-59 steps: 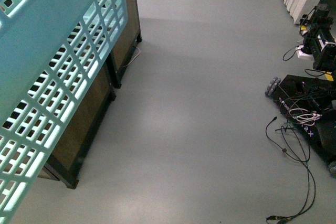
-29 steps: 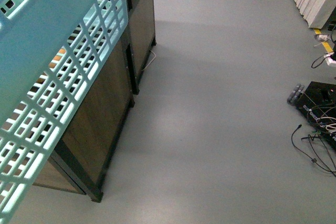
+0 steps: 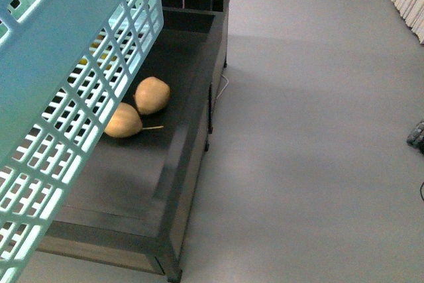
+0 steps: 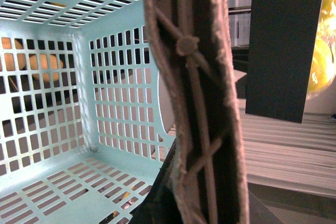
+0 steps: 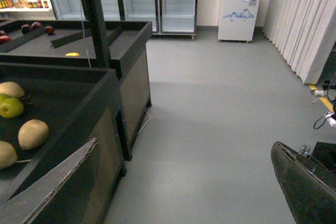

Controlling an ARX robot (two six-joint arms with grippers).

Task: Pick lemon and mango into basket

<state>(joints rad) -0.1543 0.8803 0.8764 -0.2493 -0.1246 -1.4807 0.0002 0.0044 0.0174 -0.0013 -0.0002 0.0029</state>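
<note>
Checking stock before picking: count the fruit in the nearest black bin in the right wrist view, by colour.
Tan fruit: 3
Green fruit: 2
Total: 5

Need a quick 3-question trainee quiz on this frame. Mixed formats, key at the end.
1. True or false: the stalked tan fruit lies on the floor.
2. Pick one: the chest freezer has a lid that is A red, B blue, C green.
3. Fill in: the right end effector has its jaws ___.

Key:
1. False. It lies in the dark display bin.
2. B.
3. Open.
</note>
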